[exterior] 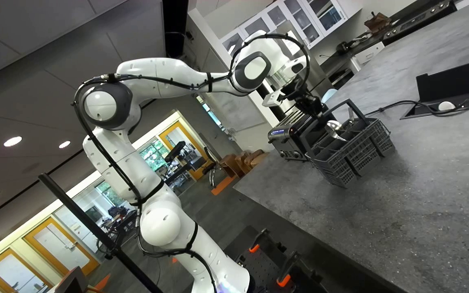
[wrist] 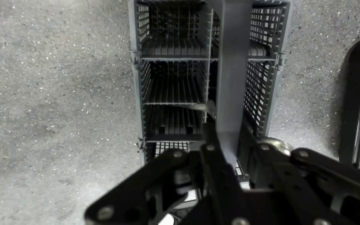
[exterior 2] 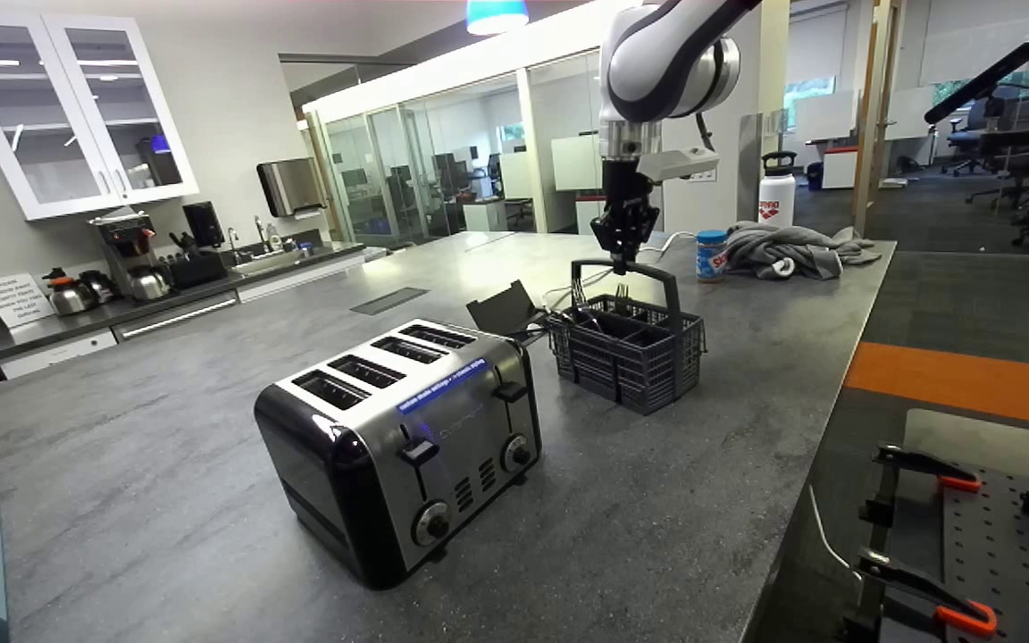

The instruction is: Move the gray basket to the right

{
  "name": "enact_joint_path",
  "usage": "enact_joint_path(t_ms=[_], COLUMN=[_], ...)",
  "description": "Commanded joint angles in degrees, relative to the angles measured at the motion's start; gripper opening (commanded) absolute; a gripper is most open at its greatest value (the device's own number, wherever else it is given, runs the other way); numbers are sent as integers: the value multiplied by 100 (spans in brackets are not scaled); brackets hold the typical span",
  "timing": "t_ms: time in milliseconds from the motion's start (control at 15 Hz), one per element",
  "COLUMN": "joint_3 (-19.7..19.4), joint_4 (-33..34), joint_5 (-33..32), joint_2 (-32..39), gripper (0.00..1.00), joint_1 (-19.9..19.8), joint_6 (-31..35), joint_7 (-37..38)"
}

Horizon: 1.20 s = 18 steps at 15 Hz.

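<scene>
The gray basket point(exterior: 362, 156) stands upright on the gray counter, with slatted walls and a tall arched handle. It shows in both exterior views point(exterior 2: 595, 366); its base touches the counter. In the wrist view its rim point(wrist: 138, 93) and handle point(wrist: 232, 78) lie below the camera. Metal utensils point(exterior: 334, 125) sit in its compartments. My black gripper point(exterior: 324, 116) points down at the top of the handle point(exterior 2: 620, 264). In the wrist view its fingers point(wrist: 230, 128) press against both sides of the handle.
A black and steel toaster point(exterior 2: 425, 402) stands close beside the basket, also in the wrist view point(wrist: 358, 118). An open black panel point(exterior: 454, 89) with a cable lies beyond. A blue-lidded jar point(exterior 2: 711, 257) and gray cloth point(exterior 2: 796, 250) lie near the counter's edge.
</scene>
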Motion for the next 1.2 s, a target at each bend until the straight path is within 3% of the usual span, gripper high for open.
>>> enact_joint_path(t_ms=[0,533,1133], joint_3=[83,-2,-692], joint_4=[-36,-83,422], joint_5=[-96,-79,434], joint_2=[-77,-700,-874], gripper=[5,5,5], joint_1=[-69,-207,-653], joint_6=[-106,-444,-905], joint_7=[93,-845,-3477])
